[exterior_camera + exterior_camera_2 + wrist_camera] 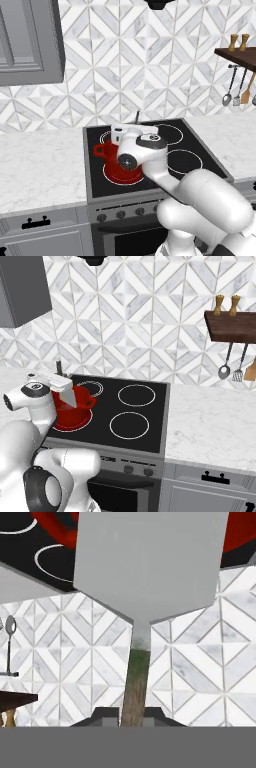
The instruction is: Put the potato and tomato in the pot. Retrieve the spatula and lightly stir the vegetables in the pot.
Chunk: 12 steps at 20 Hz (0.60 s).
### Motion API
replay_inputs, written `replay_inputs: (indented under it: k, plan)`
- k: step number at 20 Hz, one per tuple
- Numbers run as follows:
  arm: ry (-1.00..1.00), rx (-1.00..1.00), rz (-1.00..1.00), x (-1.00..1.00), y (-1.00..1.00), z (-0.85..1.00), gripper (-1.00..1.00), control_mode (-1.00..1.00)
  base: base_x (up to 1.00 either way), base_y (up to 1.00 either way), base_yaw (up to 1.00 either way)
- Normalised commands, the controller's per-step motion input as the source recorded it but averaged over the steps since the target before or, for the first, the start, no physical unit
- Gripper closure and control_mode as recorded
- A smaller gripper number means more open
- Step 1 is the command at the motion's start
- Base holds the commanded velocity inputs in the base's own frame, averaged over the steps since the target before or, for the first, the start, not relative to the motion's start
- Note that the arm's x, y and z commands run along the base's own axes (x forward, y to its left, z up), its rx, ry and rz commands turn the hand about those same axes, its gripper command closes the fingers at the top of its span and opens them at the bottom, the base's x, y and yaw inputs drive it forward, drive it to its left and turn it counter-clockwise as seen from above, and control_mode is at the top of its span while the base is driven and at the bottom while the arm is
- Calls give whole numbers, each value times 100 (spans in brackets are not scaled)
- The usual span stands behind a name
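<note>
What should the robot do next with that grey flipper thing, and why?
Probably lower the spatula a little further into the red pot and sweep it gently. The hand is shut on its handle, and the blade points down at the pot on the stove, so stirring looks like the next step.

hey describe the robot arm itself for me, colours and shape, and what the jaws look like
The arm is glossy white, built of fat rounded segments with dark grey to black joint caps; one round cap has a pale centre. No cables show. The gripper ends in two small, dark grey, blocky jaws on a white hand.
</note>
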Motion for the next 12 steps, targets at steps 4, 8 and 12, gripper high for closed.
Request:
replay_inputs:
  k: [4,8,12]
  plan:
    - [10,0,0,-17,0,-1,100,-100,0,0,0]
    - [7,0,0,-3,0,-21,100,-100,0,0,0]
    - [2,0,0,0,0,-44,100,-100,0,0,0]
